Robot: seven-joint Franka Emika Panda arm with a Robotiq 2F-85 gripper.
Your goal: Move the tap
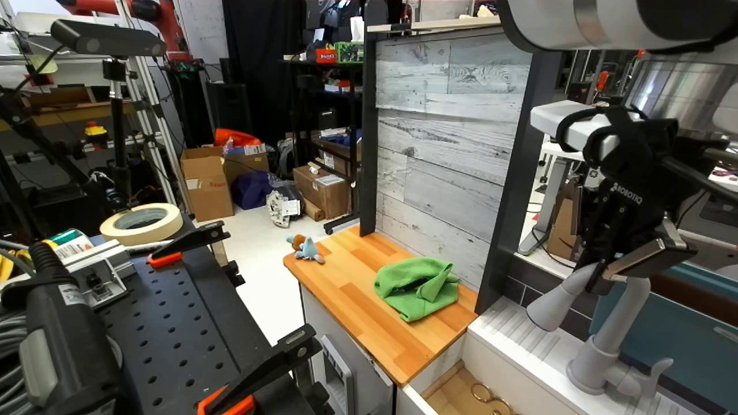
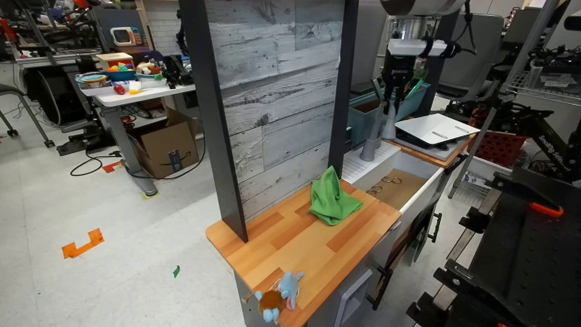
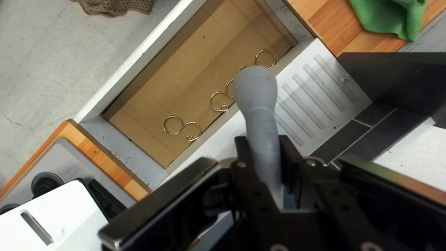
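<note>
Beside the open drawer (image 3: pixel 195 62), on the white ribbed ledge (image 1: pixel 507 334), stands the grey tap (image 1: pixel 618 323), thick base down, spout hanging toward the drawer. Up at the arch is the claw (image 3: pixel 263 143), fingers either side; wrist view has both pads right against the neck, so pinching the spout, as far as I can judge. How firm the hold is, can't tell from where I stand. Blue box (image 1: pixel 680 328) sits near the base, on the side away from the drawer. Green towel (image 1: pixel 426 288) lies on the wooden counter (image 2: pixel 290 252), well apart.

Step in hand, my read: hold on the spout, swing to follow. Can't tell if any turning is done. Next move calls for a sideways sweep on an arc around the base, claw turning with the spout, height kept even. A straight tug would probably strain the base or slide off the smooth neck. Task gives no direction; box side looks the tighter one. Once round, part the fingers and back straight up so the spout isn't dragged along.
</note>
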